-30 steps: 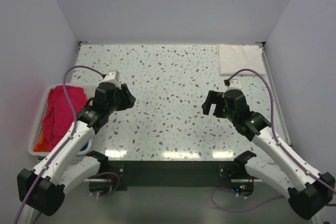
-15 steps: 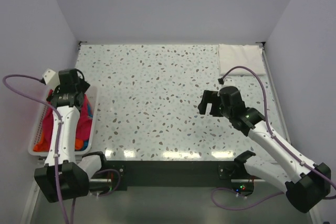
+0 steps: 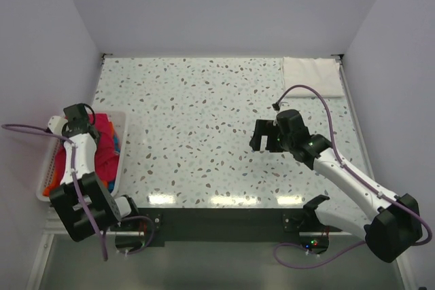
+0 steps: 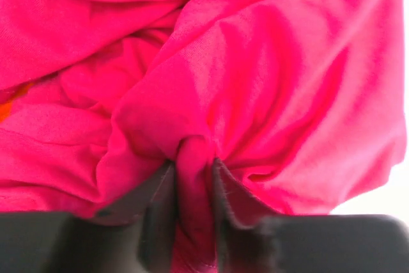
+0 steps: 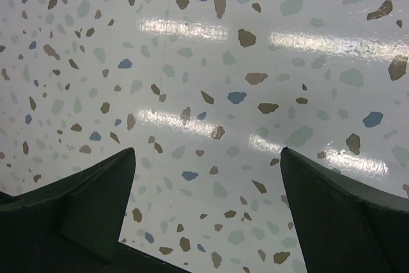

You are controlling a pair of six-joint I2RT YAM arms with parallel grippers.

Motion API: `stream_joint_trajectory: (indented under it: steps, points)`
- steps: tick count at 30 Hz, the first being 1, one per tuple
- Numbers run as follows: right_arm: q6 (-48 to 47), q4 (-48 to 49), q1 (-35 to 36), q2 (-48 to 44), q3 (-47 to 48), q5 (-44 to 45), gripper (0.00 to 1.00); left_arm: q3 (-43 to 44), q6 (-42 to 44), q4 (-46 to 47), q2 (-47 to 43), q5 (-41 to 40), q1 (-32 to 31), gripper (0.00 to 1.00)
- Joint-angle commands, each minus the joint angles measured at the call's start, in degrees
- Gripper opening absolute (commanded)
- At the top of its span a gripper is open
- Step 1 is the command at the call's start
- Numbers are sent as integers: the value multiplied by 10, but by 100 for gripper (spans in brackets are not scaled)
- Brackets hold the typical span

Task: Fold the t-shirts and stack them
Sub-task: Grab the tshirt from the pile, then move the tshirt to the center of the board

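The left gripper (image 4: pixel 192 158) pinches the pink t-shirt (image 4: pixel 268 62) in the basket (image 3: pixel 124 142) at the left edge. The right gripper (image 3: pixel 262 137) is wide open and empty over the middle. The white t-shirt (image 3: pixel 311 76) lies in the far right corner.

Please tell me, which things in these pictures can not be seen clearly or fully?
Top view: the left arm and the pink shirt cover the basket; how many shirts lie beneath is hidden.
Left wrist view: the left hand, shut on pink cloth, is blurred; the cloth fills the picture.
Top view: the white shirt is too small to count its layers.
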Motion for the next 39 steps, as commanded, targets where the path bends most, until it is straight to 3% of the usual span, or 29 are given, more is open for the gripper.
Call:
stream_joint_trajectory:
  steps: [1,4,10,18,22,25,29,39]
  points:
    - [-10,19,-1,-8,18,-10,99,0,34,17,-46,46,4,21]
    - [-10,22,0,-14,14,-10,99,39,60,-5,-101,46,4,11]
    - [-11,33,0,-4,19,-26,99,102,101,-13,-186,89,4,0]
    - [-24,43,-1,6,31,-55,99,169,110,-14,-199,149,4,0]
    - [-26,52,0,6,37,-71,99,226,111,22,-191,258,-11,0]
    - [-27,55,0,1,48,-77,99,286,100,47,-170,286,-61,0]
    - [-26,60,0,-20,60,-74,99,391,99,31,-139,253,-190,0]
    - [-24,55,0,-85,81,-39,99,378,103,56,-130,312,-366,0]
